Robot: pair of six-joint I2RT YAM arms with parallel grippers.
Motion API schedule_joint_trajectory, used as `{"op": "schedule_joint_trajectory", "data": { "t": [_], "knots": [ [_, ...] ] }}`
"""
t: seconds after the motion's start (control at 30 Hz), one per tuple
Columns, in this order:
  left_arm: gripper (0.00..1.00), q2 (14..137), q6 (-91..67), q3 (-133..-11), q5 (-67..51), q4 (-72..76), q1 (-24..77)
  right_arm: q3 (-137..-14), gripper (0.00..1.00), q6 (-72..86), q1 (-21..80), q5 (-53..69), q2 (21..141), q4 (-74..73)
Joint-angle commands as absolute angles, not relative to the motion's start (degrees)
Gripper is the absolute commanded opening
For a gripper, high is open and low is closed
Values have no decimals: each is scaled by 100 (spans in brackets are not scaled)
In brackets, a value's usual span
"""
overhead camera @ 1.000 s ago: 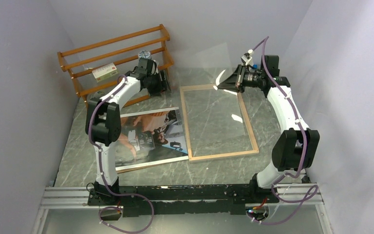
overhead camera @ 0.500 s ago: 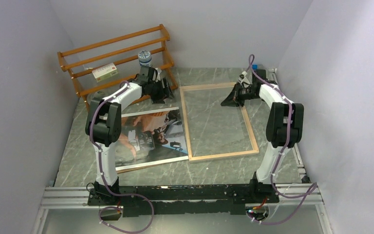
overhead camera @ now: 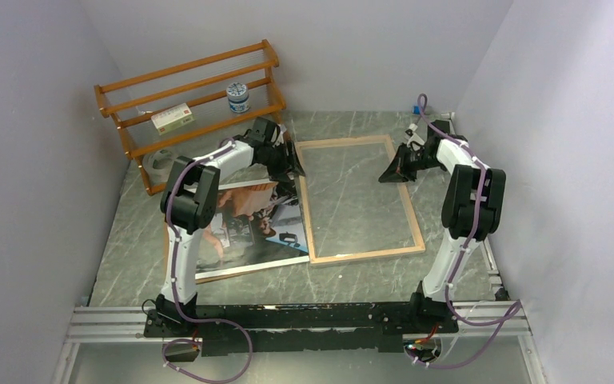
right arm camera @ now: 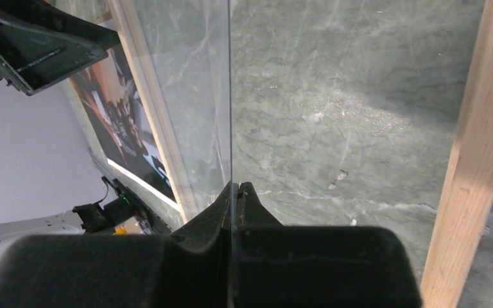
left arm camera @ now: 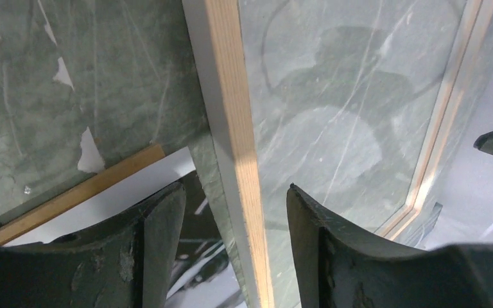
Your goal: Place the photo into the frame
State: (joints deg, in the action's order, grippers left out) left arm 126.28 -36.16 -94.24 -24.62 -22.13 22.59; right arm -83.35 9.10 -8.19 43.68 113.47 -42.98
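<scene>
The frame (overhead camera: 317,210), with a pale wood rim, lies flat mid-table. The photo (overhead camera: 248,228), a dark glossy print with a white margin, lies to its left on a brown backing sheet (left arm camera: 70,192). My left gripper (overhead camera: 294,162) is open, and in the left wrist view it (left arm camera: 234,199) straddles the frame's left rim (left arm camera: 241,141) near the far corner, one finger over the photo (left arm camera: 215,276). My right gripper (overhead camera: 388,173) is at the frame's right rim. In the right wrist view it (right arm camera: 234,187) is shut on the clear pane (right arm camera: 230,90), seen edge-on, with the wood rim (right arm camera: 475,160) to its right.
An orange-brown slatted rack (overhead camera: 200,128) stands at the back left with a jar (overhead camera: 238,98) and a small box (overhead camera: 172,118) on it and a tape roll (overhead camera: 160,162) under it. Walls close in on the left, back and right.
My left gripper has moved right from the rack to the frame's left rim. My right arm has folded down and brought the pane from above to the frame's right rim.
</scene>
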Motion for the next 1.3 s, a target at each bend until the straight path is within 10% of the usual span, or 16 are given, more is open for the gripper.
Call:
{"op": "schedule_joint_trajectory", "data": {
  "t": [0.0, 0.93, 1.27],
  "knots": [
    [63, 12855, -3781, -9755, -2646, -2237, 2261, -8723, 0, 519, -849, 4316, 11441, -4526],
    [61, 12639, -3528, -9649, -2276, -2247, 2308, -7632, 11, 980, -609, 4100, 11015, -2707],
    [53, 12867, -3457, -9850, -2078, -2610, 2303, -6928, 1, 858, -609, 4364, 10232, -1875]
  ]
}}
